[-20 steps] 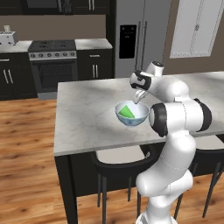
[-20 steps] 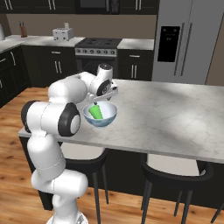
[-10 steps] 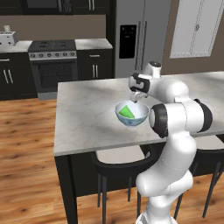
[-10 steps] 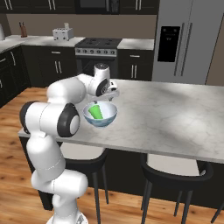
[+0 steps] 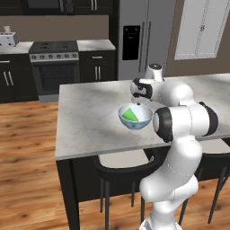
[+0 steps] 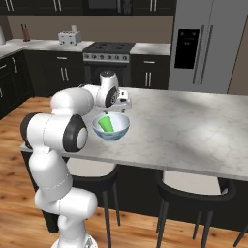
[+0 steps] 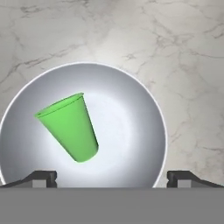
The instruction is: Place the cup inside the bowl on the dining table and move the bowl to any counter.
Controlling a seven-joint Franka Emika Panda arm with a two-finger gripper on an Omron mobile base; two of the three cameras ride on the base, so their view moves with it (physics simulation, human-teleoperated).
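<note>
A: What is seen in the left base view?

B: A deep round white bowl with a faint blue pattern outside is seen on the grey-white marble dining table, near its front edge. A small bright green tapered cup is seen lying tilted inside it. The white arm's two-finger gripper is held just above the bowl's far rim, apart from the cup. A black stool is tucked under the table edge below the bowl.

A: And in the right base view?

B: The same bowl is shown on the table, with the cup leaning inside. The gripper is pointed down over the bowl's far side. A stainless stove and a toaster are visible on the dark cabinets behind.

A: How is the tool shown in the hand view?

B: The two dark fingertips are seen spread wide, one at each side, with nothing pinched between them. The cup is seen on its side, mouth toward the upper left, resting on the bowl's inner wall.
</note>
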